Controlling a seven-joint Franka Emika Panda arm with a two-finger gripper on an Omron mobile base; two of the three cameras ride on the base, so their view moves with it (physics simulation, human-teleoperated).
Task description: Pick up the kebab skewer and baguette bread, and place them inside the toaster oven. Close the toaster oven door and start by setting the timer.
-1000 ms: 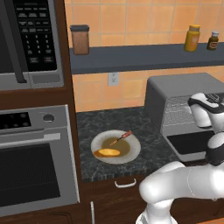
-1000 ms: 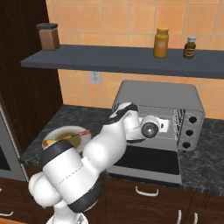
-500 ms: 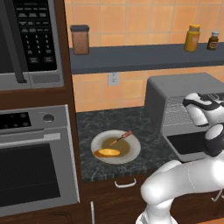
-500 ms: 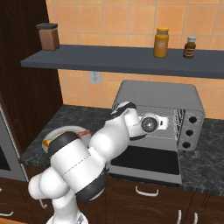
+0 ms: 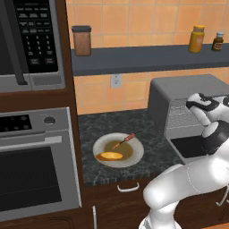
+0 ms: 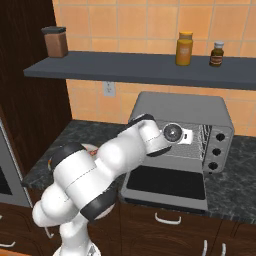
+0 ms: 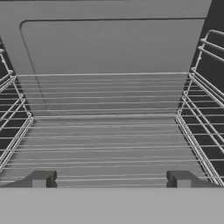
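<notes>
The gripper (image 7: 111, 179) stood wide open and empty, facing the wire rack (image 7: 105, 135) inside the toaster oven (image 6: 180, 116). Its door (image 6: 167, 186) lay open. Left of the oven, kebab skewer (image 5: 124, 141) and baguette bread (image 5: 110, 156) lay unpicked on the plate (image 5: 134, 157); everything remained.

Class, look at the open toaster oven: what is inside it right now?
Inside the toaster oven are bare wire racks and the open pincer. No food on them; skewer and bread lie on the plate.

orange tiled wall (image 5: 134, 18), dark shelf (image 6: 140, 70), speckled counter (image 5: 120, 123)
</notes>
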